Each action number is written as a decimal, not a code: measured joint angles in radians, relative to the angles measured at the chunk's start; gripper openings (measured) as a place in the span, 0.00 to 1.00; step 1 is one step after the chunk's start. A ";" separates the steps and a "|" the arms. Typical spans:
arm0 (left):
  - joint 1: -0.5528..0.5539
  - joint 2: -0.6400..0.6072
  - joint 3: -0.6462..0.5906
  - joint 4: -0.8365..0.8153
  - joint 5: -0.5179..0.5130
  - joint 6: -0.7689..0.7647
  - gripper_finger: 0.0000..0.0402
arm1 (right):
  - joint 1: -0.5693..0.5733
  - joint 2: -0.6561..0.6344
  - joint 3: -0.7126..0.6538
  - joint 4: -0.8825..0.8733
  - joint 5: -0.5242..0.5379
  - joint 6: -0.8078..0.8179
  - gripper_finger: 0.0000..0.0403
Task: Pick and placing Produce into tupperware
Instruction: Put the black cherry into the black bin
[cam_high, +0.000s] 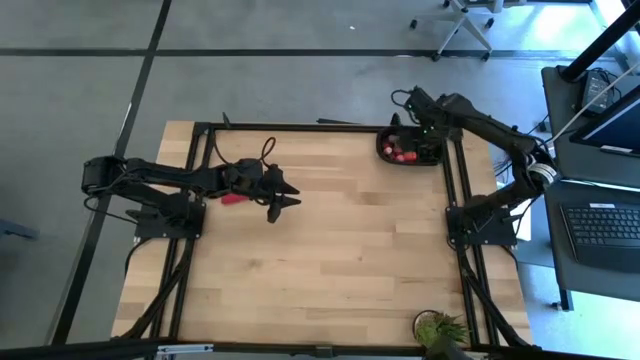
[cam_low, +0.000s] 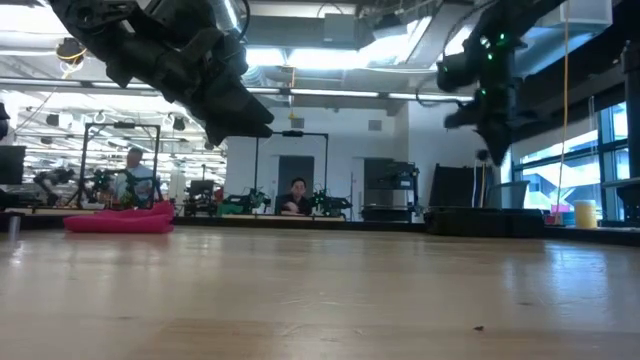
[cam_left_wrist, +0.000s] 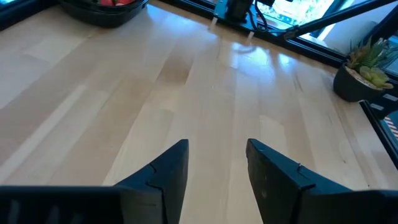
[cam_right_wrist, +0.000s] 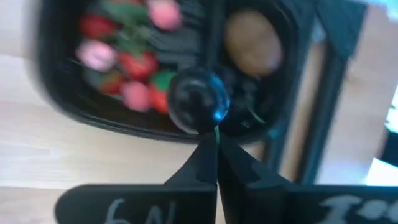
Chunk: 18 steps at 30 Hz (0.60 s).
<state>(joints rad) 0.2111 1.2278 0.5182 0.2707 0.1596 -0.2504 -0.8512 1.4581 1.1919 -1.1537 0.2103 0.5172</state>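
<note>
Pale wood-grain table (cam_high: 340, 250) bears black rounded tupperware (cam_high: 410, 156).

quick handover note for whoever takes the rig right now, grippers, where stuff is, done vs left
Right gripper: shut, pinching the thin stem of a dark round piece above the tupperware, not yet released.
Left gripper: open, empty, raised over the table's left-centre, beside the red cloth.
Tupperware sits at the table's far right corner, holding red strawberry pieces and a brown lump.
Done: most produce is in.
Left: release the dark piece; no loose produce shows on the table.
</note>
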 joint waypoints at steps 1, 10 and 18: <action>0.000 0.000 0.000 0.000 0.000 0.000 0.39 | -0.017 0.012 0.000 -0.024 0.003 0.001 0.00; 0.000 0.000 0.000 -0.002 0.000 0.000 0.36 | -0.052 0.102 0.000 -0.082 0.007 0.026 0.00; 0.000 0.000 0.000 -0.037 0.001 0.000 0.34 | -0.071 0.200 0.000 -0.097 0.010 0.037 0.02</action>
<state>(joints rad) 0.2111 1.2278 0.5179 0.2340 0.1604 -0.2501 -0.9223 1.6583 1.1915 -1.2505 0.2203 0.5541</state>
